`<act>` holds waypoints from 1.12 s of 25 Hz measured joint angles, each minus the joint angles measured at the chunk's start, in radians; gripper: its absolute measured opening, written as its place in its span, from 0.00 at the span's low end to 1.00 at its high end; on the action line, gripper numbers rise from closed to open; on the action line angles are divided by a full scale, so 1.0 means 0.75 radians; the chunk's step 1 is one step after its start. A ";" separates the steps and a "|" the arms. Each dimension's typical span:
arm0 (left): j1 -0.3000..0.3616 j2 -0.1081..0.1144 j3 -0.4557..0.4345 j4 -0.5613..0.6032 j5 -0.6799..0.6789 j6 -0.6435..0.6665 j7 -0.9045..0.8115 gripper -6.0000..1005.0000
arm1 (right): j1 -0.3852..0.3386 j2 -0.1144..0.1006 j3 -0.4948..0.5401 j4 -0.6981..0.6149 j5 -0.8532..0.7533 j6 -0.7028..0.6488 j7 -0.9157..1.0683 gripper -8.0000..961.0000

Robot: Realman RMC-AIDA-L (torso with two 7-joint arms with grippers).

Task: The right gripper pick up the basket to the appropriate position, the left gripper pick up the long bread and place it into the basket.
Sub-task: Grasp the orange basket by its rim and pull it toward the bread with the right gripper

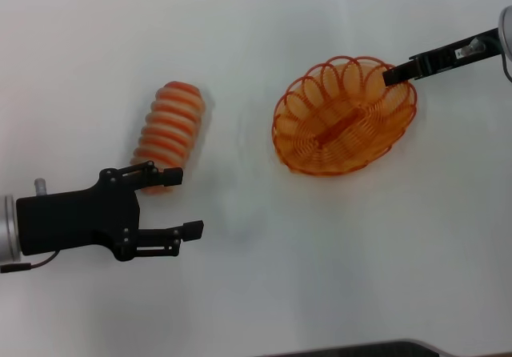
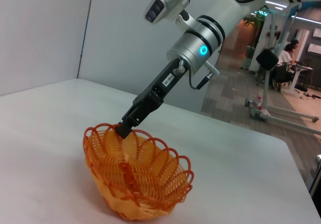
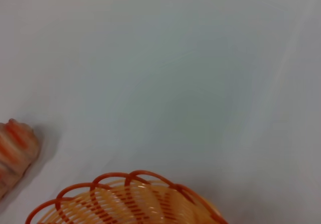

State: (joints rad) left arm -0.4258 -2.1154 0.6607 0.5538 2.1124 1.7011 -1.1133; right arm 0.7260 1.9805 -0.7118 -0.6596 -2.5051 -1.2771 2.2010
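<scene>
The long bread (image 1: 170,125) lies on the white table at the left, tan with orange ridges; one end also shows in the right wrist view (image 3: 15,151). My left gripper (image 1: 181,202) is open just in front of the bread's near end, and one fingertip (image 1: 170,176) overlaps that end. The orange wire basket (image 1: 344,125) is right of centre and looks tilted in the left wrist view (image 2: 138,179). My right gripper (image 1: 394,75) is closing on the basket's far right rim; it shows in the left wrist view (image 2: 123,129) reaching down onto the rim.
The white table (image 1: 264,277) stretches between the bread and the basket. A dark edge (image 1: 360,349) runs along the bottom of the head view. In the left wrist view the table's far edge (image 2: 281,143) borders an open room.
</scene>
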 joint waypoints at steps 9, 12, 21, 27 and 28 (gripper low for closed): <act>0.002 0.000 0.003 0.000 0.008 0.000 0.003 0.87 | -0.004 0.002 0.010 0.027 0.001 0.002 0.005 0.19; 0.003 -0.001 0.003 0.000 0.008 0.000 0.004 0.87 | -0.005 0.001 0.014 0.037 0.001 0.002 0.005 0.15; 0.008 -0.004 0.000 0.000 0.007 0.006 0.020 0.87 | -0.005 0.003 0.015 0.049 0.005 -0.045 0.009 0.10; 0.007 -0.004 -0.001 0.004 0.006 0.008 0.020 0.87 | -0.019 0.002 0.070 0.013 0.033 -0.125 0.042 0.10; 0.007 -0.004 -0.001 0.005 0.006 0.007 0.020 0.87 | -0.021 0.001 0.078 0.006 0.038 -0.134 0.051 0.10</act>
State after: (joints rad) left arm -0.4203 -2.1184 0.6601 0.5573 2.1166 1.7062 -1.0980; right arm 0.7099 1.9816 -0.6535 -0.6551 -2.4764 -1.3776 2.2389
